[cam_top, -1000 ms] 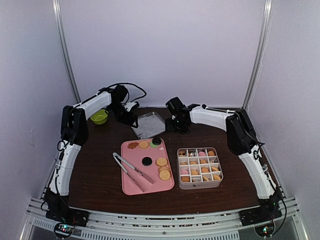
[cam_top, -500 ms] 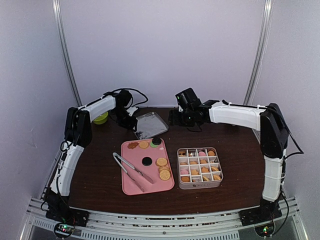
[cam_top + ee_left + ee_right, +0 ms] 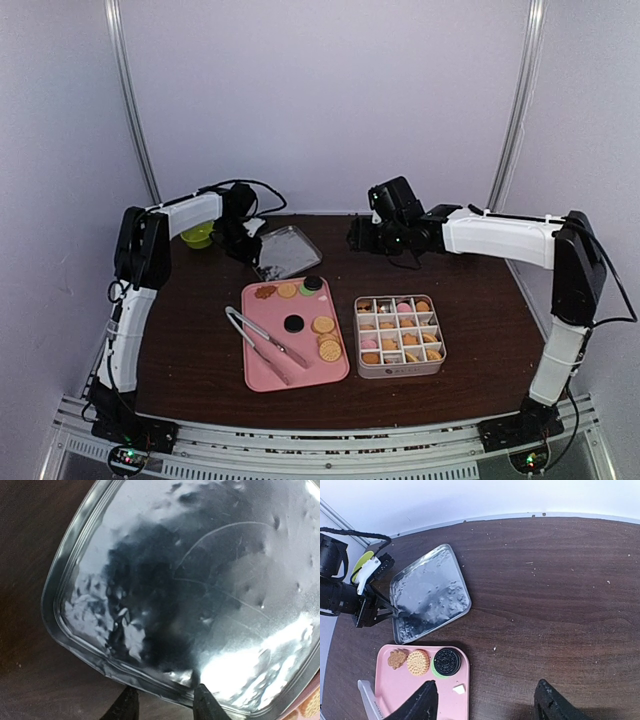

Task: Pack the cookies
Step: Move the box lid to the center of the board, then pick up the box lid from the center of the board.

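**Cookies on tray and in box; left jaws at a metal tray's rim**

The small flat cookies (image 3: 322, 324) are golden rounds, one brown flower shape and black rounds. They lie face-up on the pink rectangular plastic tray (image 3: 270, 310) at centre frame. One row runs across its upper edge and another down its right side. Being round, they show no long axis. More cookies fill the beige divided box (image 3: 400, 371) just right of the tray. Long metal tongs (image 3: 262, 335) lie diagonally on the tray's left half.

At upper left, the left gripper (image 3: 162, 705) has narrow jaws straddling the rim of a shallow silver metal tray. Whether they pinch it I cannot tell. The right gripper (image 3: 485, 685) hangs above the dark wooden table (image 3: 545, 605), jaws wide and empty.
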Robot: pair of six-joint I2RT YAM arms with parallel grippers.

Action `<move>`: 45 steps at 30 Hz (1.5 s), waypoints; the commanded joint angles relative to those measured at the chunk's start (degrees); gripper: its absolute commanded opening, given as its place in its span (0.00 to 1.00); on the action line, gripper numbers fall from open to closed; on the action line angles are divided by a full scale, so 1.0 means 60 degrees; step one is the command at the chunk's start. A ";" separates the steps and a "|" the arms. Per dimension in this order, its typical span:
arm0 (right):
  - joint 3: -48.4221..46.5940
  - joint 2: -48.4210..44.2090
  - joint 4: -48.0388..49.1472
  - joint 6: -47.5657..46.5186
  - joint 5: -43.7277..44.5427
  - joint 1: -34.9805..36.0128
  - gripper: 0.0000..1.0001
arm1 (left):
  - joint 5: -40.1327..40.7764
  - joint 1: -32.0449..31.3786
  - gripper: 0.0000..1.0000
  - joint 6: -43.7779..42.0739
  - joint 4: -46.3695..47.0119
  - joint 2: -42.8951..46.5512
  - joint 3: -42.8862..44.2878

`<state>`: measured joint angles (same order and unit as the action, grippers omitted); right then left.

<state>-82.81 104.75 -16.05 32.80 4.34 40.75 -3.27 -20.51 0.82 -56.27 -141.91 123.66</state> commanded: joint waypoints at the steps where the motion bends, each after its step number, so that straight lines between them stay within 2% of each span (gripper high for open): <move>1: 0.0352 -0.0393 0.0334 0.0070 -0.0141 0.0019 0.66 | 0.0812 0.0641 0.39 -0.0078 -0.0480 0.0576 -0.1134; 10: 0.0677 -0.0467 0.0565 0.0154 -0.0446 0.0045 0.63 | 0.1020 0.1255 0.30 -0.0528 -0.0268 0.1384 -0.2080; 15: 0.0879 -0.0583 0.0577 0.0210 -0.0496 0.0064 0.62 | 0.0971 0.1252 0.16 -0.0716 -0.0246 0.1648 -0.2364; 20: 0.1043 -0.0719 0.0595 0.0232 -0.0532 0.0078 0.62 | 0.0858 0.1263 0.10 -0.0752 -0.0099 0.1967 -0.2707; 24: 0.1176 -0.0828 0.0630 0.0194 -0.0557 0.0131 0.61 | 0.0899 0.1261 0.00 -0.0730 0.0034 0.2126 -0.2766; 35: 0.1394 -0.0930 0.0850 -0.0101 -0.1102 0.0195 0.63 | 0.0197 0.1090 0.00 -0.0785 0.0208 0.2088 -0.0923; 45: 0.0938 -0.0540 0.1559 0.0519 -0.2902 0.0141 0.76 | -0.0317 0.0855 0.00 -0.0799 -0.0039 0.2189 0.0817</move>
<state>-74.85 101.45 -10.39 33.43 -7.55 41.50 -1.91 -15.14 -3.95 -56.21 -131.24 122.72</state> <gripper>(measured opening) 0.743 0.007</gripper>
